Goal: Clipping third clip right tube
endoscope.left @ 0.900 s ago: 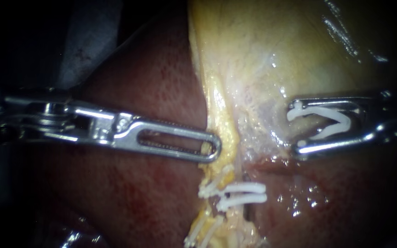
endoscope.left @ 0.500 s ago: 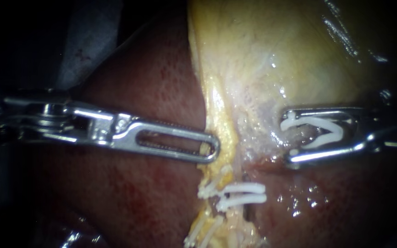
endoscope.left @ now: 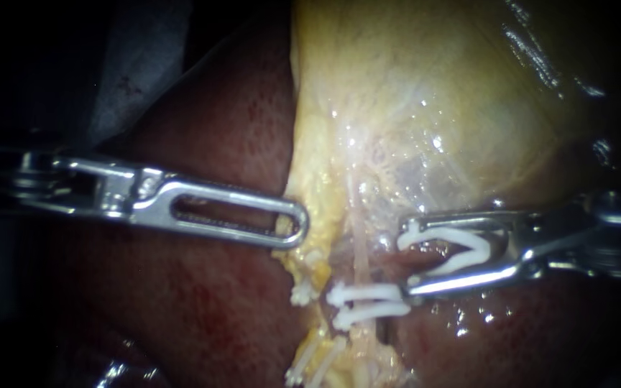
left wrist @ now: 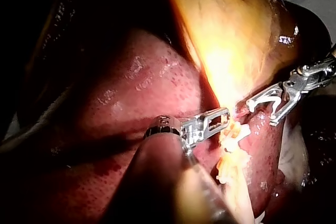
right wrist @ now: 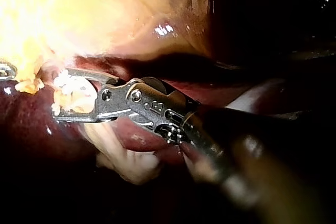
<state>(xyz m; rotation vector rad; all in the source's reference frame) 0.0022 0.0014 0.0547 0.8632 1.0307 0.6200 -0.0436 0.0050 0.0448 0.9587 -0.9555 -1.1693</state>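
White plastic clip sat gripped in my right instrument's spread jaws, ready beside the pale tube; my left instrument clamped yellow fat, tensioning it

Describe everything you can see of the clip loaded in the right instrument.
The loaded clip is white, plastic-looking and V-shaped. It is open: two legs spread from a bend nearest the shaft, and the upper leg ends in a small hook. The right instrument holds it from both sides, one leg against each side of its open tip. Its mouth faces the pale tube without reaching round it, just above two shut clips. Reddish tissue shows between the legs.
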